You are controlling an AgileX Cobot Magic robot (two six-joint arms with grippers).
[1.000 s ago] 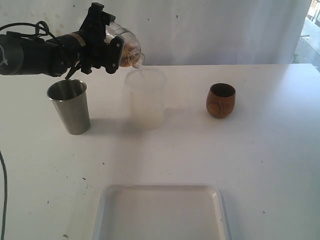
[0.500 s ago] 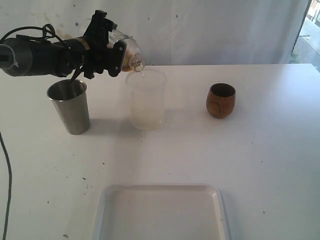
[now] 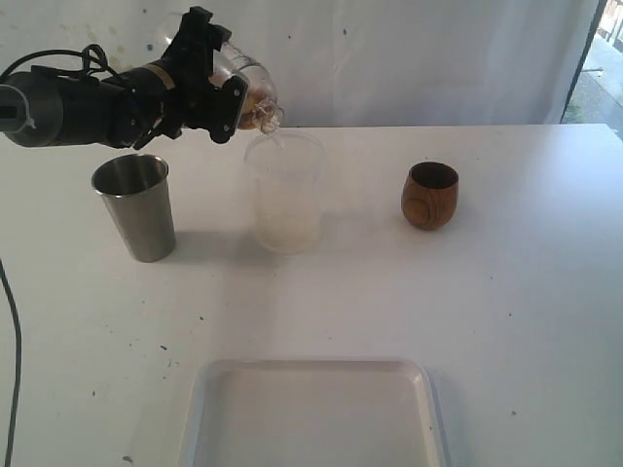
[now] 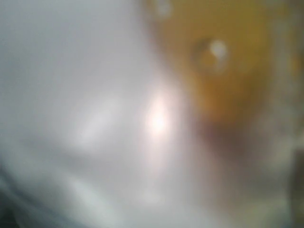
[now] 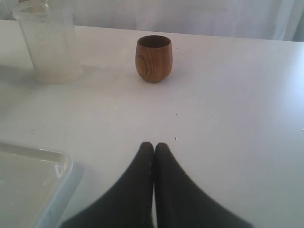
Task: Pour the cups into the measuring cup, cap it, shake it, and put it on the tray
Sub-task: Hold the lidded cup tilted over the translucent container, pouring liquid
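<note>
At 11 o'clock from the frosted cup [image 3: 284, 195], the left gripper [image 3: 229, 76] is holding a clear cup [image 3: 251, 83] tipped over, its jaws standing wide and clamping the clear body. Compared with half a second ago, the gripper is sitting at about the same height and the mouth, with brownish content behind it, is hanging about as far above the frosted rim. The steel tumbler [image 3: 139, 206] is standing at 9 o'clock and the wooden cup [image 3: 429, 195] at 3 o'clock, both unmoved and well apart from the frosted cup. The tray [image 3: 316, 368] is lying at 6 o'clock, cut by the near edge, with bare table [image 3: 506, 292] between. The right gripper [image 5: 153, 148] is keeping its jaws pressed together on nothing, facing the wooden cup at 12 o'clock.
</note>
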